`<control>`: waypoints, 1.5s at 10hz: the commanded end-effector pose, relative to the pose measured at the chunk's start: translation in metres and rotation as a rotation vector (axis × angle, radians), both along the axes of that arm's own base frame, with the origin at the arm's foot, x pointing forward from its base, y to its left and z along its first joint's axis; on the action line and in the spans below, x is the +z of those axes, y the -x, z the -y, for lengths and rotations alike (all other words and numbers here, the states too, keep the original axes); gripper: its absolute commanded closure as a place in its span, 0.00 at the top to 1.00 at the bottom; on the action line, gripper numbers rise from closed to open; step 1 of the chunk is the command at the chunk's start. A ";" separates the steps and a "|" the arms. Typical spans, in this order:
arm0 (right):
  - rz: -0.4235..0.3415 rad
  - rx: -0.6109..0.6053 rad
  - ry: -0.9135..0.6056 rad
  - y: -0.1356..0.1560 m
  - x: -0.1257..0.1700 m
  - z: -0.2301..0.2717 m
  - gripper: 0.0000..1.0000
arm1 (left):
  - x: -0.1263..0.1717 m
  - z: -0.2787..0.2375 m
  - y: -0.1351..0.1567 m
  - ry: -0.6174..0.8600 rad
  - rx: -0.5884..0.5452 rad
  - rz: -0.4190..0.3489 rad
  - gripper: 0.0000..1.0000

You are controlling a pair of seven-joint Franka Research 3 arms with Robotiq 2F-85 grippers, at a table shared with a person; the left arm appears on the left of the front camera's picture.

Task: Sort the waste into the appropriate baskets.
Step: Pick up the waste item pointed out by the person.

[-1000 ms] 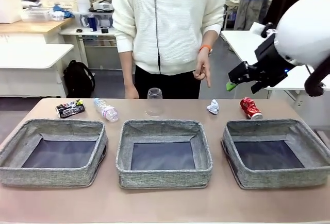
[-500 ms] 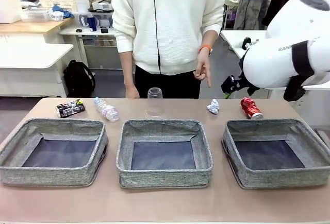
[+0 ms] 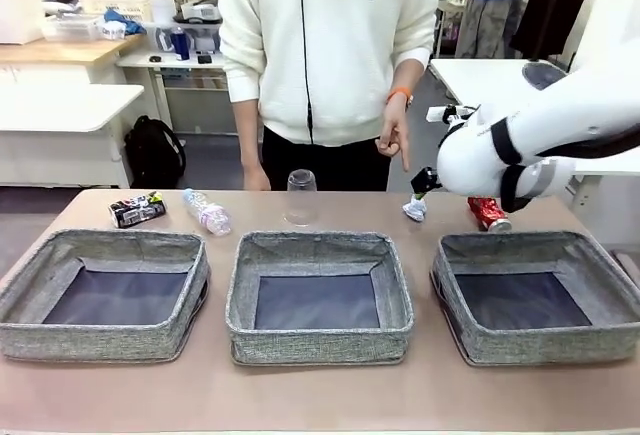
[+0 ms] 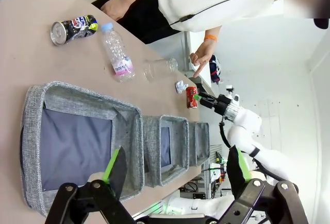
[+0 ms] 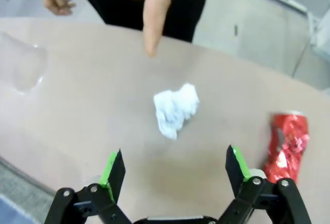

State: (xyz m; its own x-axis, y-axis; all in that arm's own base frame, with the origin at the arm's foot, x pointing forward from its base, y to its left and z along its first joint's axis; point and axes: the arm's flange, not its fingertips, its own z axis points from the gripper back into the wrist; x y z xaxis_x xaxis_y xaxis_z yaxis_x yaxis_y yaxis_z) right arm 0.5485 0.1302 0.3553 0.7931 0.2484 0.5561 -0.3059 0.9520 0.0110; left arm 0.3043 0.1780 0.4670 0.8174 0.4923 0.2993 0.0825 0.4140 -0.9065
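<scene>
Litter lies in a row along the far side of the table (image 3: 320,395), beyond three grey woven bins that stand side by side: the left basket (image 3: 100,247), the middle basket (image 3: 315,245) and the right basket (image 3: 535,245). Each shows its dark flat bottom.

From where I stand, the row runs left to right. The crushed black can (image 3: 136,210) comes first, then the clear bottle (image 3: 206,213) lying on its side just beside it. The clear plastic cup (image 3: 299,197) stands behind the middle basket. The crumpled white paper ball (image 3: 414,207) sits beyond the gap between the middle and right baskets. The crushed red can (image 3: 487,213) is near the right basket's far left corner, partly hidden by the right arm (image 3: 520,150).

That arm reaches in low over the far edge. Seen from its wrist, the right gripper (image 5: 174,157) has its jaws spread wide with nothing between the green pads. The paper ball rests on the table just ahead of them, roughly centred and untouched. The red can lies off to one side, apart from the ball.

The person's hand (image 3: 393,138) hangs at the far side, forefinger pointing down toward the ball.

The left gripper (image 4: 176,157) hovers by the left basket, jaws wide and holding nothing.
</scene>
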 end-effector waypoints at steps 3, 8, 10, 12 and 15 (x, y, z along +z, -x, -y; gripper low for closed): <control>-0.046 0.063 -0.079 -0.035 -0.029 0.005 1.00 | 0.001 0.000 0.000 0.005 -0.004 0.031 1.00; -0.072 -0.011 -0.100 -0.047 -0.051 0.017 1.00 | 0.001 0.000 0.000 0.005 -0.004 0.031 1.00; -0.071 -0.017 -0.099 -0.050 -0.054 0.017 1.00 | 0.001 0.000 0.000 0.005 -0.004 0.031 1.00; -0.081 0.003 -0.132 -0.056 -0.059 0.015 1.00 | 0.001 0.000 0.000 0.005 -0.004 0.031 1.00; -0.082 0.009 -0.160 -0.062 -0.061 0.013 1.00 | 0.001 0.000 0.000 0.005 -0.004 0.031 1.00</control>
State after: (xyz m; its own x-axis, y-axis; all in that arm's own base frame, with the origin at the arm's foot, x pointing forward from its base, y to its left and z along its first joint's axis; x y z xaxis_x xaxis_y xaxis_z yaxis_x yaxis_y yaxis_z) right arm 0.6069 0.1262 0.2947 0.8438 0.1621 0.5116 -0.2800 0.9462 0.1621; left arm 0.3043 0.1781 0.4670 0.8173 0.4915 0.3009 0.0841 0.4149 -0.9060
